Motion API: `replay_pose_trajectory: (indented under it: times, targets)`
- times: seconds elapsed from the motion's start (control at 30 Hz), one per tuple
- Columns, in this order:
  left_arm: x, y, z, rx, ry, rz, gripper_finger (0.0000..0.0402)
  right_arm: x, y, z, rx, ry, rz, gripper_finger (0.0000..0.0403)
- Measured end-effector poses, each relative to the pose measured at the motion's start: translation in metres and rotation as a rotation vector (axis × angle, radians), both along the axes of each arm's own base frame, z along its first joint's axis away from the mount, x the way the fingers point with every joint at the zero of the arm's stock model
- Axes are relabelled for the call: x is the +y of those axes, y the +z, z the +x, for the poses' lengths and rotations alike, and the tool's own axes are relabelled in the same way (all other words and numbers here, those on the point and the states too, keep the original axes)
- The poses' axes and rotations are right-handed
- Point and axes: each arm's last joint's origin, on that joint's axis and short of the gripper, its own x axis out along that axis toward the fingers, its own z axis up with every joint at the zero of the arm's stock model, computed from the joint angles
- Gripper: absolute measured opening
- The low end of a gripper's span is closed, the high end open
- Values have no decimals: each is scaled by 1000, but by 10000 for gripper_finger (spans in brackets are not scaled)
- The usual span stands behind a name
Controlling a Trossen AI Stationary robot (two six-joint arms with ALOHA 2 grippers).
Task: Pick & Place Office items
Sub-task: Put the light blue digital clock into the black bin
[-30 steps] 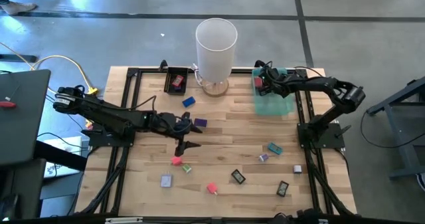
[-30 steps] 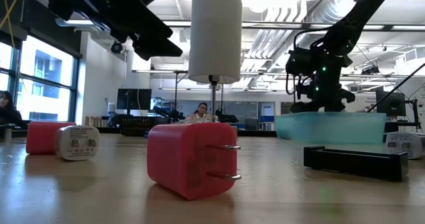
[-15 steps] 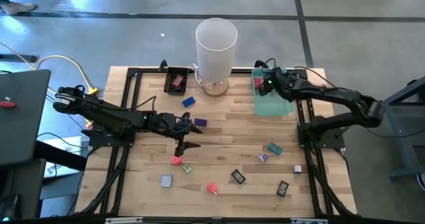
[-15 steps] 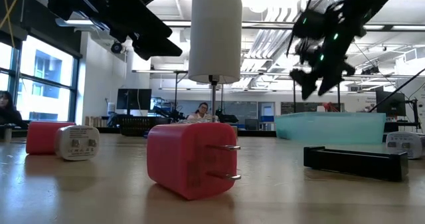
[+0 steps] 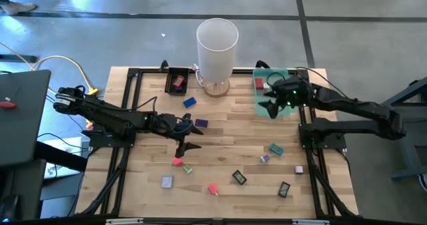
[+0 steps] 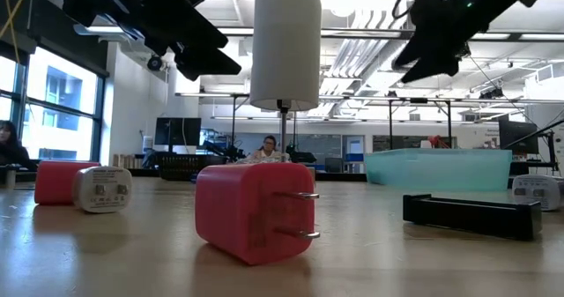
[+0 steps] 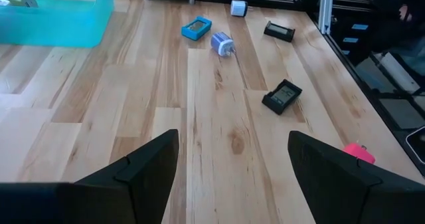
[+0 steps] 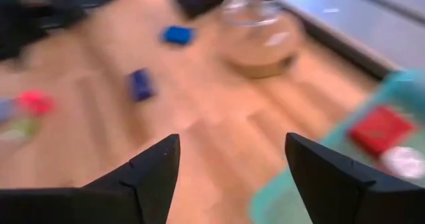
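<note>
Teal tray at the table's 1 o'clock corner: our right gripper hangs open and empty over its inner edge. The loose office items lie toward 5 o'clock from it, nearest a teal block, long axis diagonal. Left gripper waits open mid-table.

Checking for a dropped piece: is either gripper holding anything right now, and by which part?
Nothing is held. The left gripper hangs open over bare wood, and the right gripper is open and empty near the green tray.
</note>
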Motion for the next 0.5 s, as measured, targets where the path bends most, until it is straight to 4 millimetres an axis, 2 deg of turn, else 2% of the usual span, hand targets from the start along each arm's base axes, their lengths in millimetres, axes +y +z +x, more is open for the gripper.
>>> replay_pose_trajectory:
  times: [0.13,0.3,0.5]
  targets:
    - [0,0,0,0,1,-2,275,13,0,-3,-16,151,124,261]
    - [0,0,0,3,7,-17,275,34,-11,-8,89,356,415,261]
    - [0,0,0,2,4,-9,275,57,-23,-17,300,286,537,257]
